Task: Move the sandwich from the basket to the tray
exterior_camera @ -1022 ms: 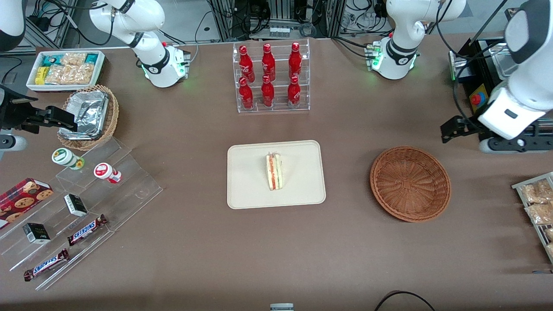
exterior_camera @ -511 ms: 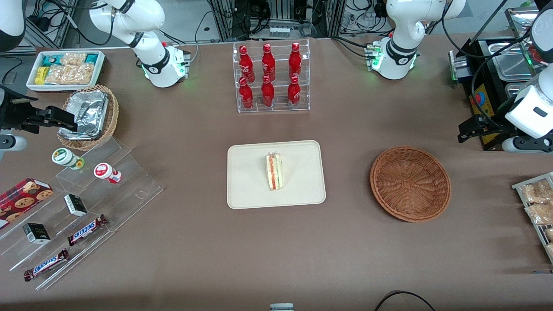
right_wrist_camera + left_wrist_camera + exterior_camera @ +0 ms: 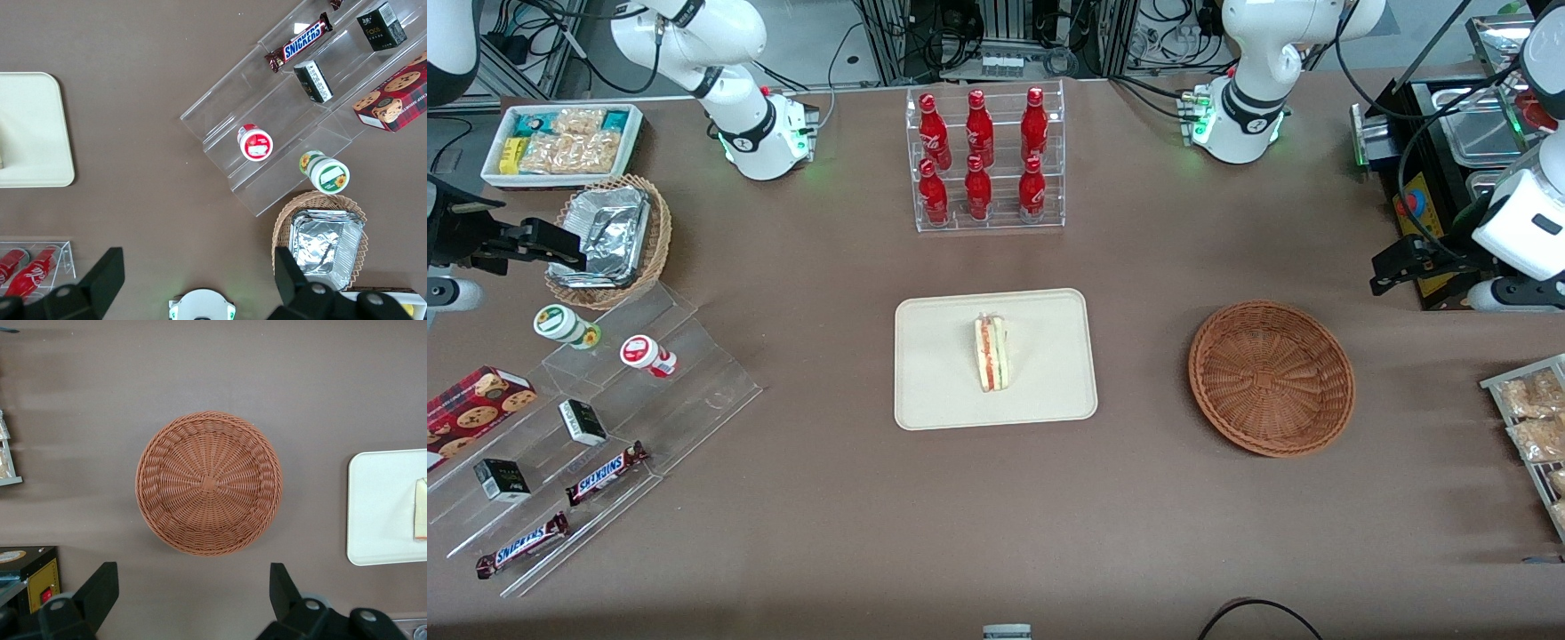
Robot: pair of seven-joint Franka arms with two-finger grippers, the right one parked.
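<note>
Spreading wide apart and holding nothing, the fingers [image 3: 100, 590] of the left gripper [image 3: 1394, 267] hang over the table's working-arm end, farther from the front camera than the wicker basket [image 3: 1272, 378], which has nothing inside. The sandwich [image 3: 991, 353] lies near the middle of the cream tray [image 3: 934, 391]; its long axis runs toward the front camera, its narrow end pointing away. Bare brown tablecloth [image 3: 1138, 356] separates tray and basket.

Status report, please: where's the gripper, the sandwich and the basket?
Gripper open, hovering near basket. Sandwich on tray. Basket holds nothing.
</note>
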